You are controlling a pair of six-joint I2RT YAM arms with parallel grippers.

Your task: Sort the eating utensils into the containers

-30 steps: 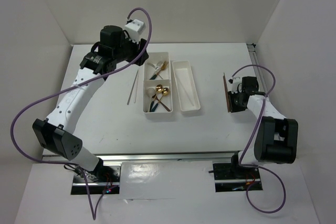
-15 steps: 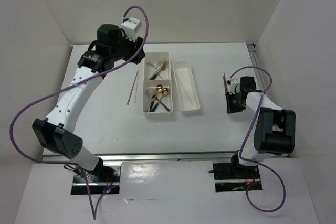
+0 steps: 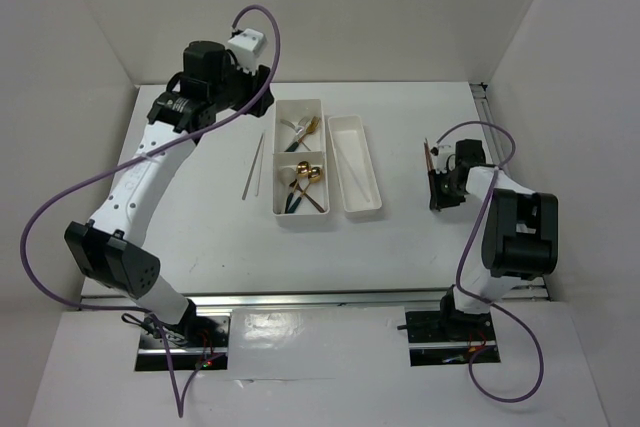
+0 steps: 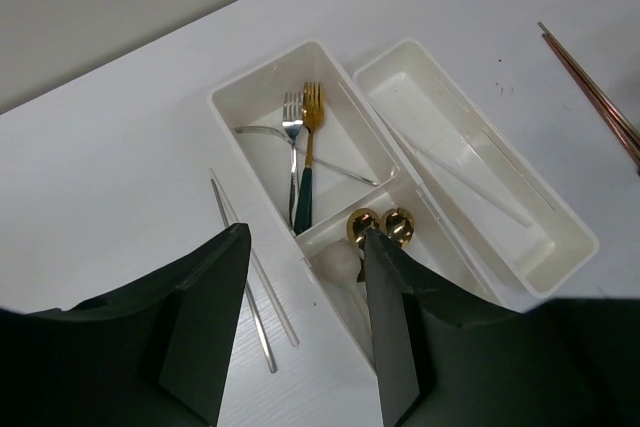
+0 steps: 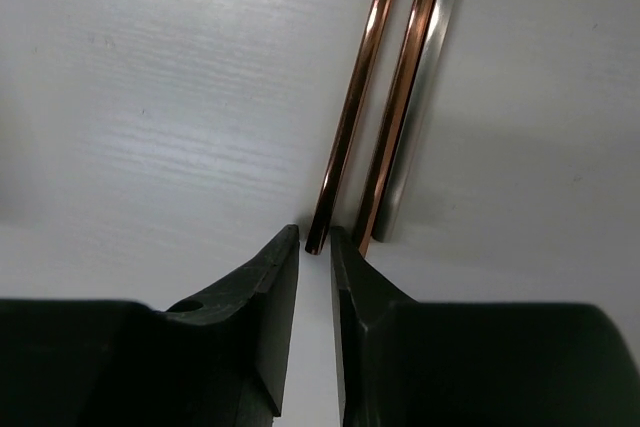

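1. the left gripper (image 4: 305, 237) hangs high over the white table (image 4: 120, 167) with its jaws spread wide and nothing between them; from the overhead camera it sits beside the far left corner of the wide tray.
2. the wide white plastic tray with two square compartments (image 4: 262, 75) lies mid-table; its long side touches the long narrow white plastic tray (image 4: 440, 117) to its right.
3. the far compartment holds a gold fork with a dark green handle (image 4: 310, 147), a silver fork (image 4: 292, 137) just beside it, and a slim silver spoon (image 4: 262, 132) lying crosswise under them.
4. the near compartment holds two gold spoon bowls (image 4: 380, 225) side by side; their handles are hidden behind the left gripper's finger in the wrist view.
5. a thin white chopstick (image 4: 470, 182) lies slantwise along the floor of the narrow tray.
6. a pair of thin silver chopsticks (image 4: 255, 287) lies on the table just left of the wide tray, roughly parallel to it and outside any container.
7. a pair of copper-coloured metal chopsticks (image 5: 365, 87) lies on the table well to the right of both trays, the two sticks close together and nearly parallel.
8. the right gripper (image 5: 314, 237) is down at the table at the near end of that pair; its jaws stand narrow, and the tip of the left stick sits right at their mouth; i cannot tell whether they pinch it.
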